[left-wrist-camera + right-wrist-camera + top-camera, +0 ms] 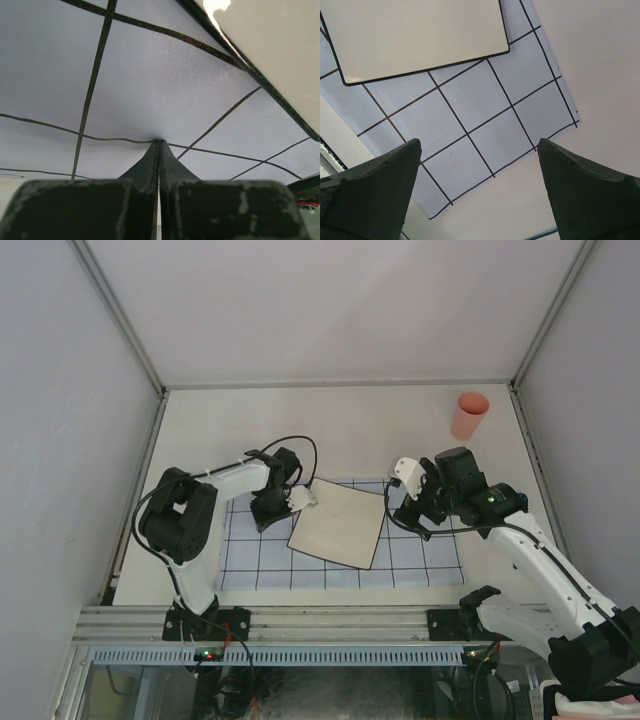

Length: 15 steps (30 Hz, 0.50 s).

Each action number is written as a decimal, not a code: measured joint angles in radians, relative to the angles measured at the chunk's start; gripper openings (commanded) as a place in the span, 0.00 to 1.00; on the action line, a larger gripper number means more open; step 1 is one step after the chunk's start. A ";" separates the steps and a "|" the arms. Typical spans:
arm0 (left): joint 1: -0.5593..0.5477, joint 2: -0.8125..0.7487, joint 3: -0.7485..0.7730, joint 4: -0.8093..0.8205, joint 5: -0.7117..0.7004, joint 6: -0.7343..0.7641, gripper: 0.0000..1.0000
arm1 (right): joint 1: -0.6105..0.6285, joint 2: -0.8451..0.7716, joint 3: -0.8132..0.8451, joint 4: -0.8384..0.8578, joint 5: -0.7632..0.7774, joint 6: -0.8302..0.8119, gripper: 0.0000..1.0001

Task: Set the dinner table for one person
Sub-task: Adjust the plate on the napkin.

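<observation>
The dinner table (330, 430) is the off-white surface. A light-blue cloth (410, 555) with a dark grid lies on its near part. On the cloth rests a square cream plate (337, 523) with a dark rim. My left gripper (265, 520) is down at the cloth just left of the plate. In the left wrist view, the left gripper (159, 142) is shut, and the cloth (150, 75) puckers up into its tips, beside the plate (280, 50). My right gripper (479, 142) hangs open and empty above the cloth's (470, 115) right side, the plate (420, 35) beyond it.
A pink cup (470, 415) stands upright at the table's far right corner. Pale walls and grey metal rails (300, 622) enclose the surface. In the top view the right gripper (408, 505) hovers by the plate's right corner.
</observation>
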 measured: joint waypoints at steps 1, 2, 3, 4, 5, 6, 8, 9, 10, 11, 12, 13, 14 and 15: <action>0.001 0.006 0.007 -0.007 0.001 0.000 0.00 | -0.001 0.000 0.000 0.000 0.000 0.000 1.00; 0.002 0.013 0.014 -0.014 0.002 0.000 0.00 | -0.001 -0.001 0.000 0.000 0.000 0.000 1.00; 0.003 0.026 0.029 -0.028 0.004 0.000 0.00 | -0.001 -0.002 0.000 -0.001 -0.002 0.000 1.00; 0.004 0.028 0.031 -0.031 0.005 0.000 0.00 | -0.001 -0.001 0.000 -0.002 -0.005 -0.001 1.00; 0.004 0.032 0.036 -0.036 0.005 0.000 0.00 | -0.001 0.002 0.000 -0.003 -0.008 -0.004 0.99; 0.004 0.038 0.042 -0.040 0.004 0.000 0.00 | 0.000 0.008 0.000 -0.005 -0.009 -0.009 0.98; 0.006 0.043 0.050 -0.041 0.004 0.000 0.00 | 0.001 0.061 0.000 -0.023 -0.016 -0.042 0.95; 0.007 0.045 0.053 -0.041 0.004 0.000 0.00 | 0.001 0.061 0.000 -0.023 -0.016 -0.042 0.86; 0.008 0.046 0.054 -0.040 0.004 0.000 0.00 | 0.000 0.092 -0.002 -0.028 -0.025 -0.061 0.70; 0.009 0.047 0.055 -0.040 0.004 0.000 0.00 | -0.001 0.122 -0.005 -0.031 -0.035 -0.078 0.31; 0.010 0.046 0.055 -0.040 0.004 0.000 0.00 | 0.000 0.152 -0.010 -0.032 -0.044 -0.094 0.04; 0.010 0.046 0.055 -0.040 0.004 0.000 0.00 | 0.001 0.175 -0.014 -0.034 -0.050 -0.108 0.00; 0.010 0.046 0.055 -0.040 0.004 0.000 0.00 | 0.003 0.203 -0.016 -0.040 -0.053 -0.111 0.00; 0.010 0.046 0.055 -0.040 0.004 0.000 0.00 | 0.004 0.230 -0.016 -0.043 -0.056 -0.114 0.00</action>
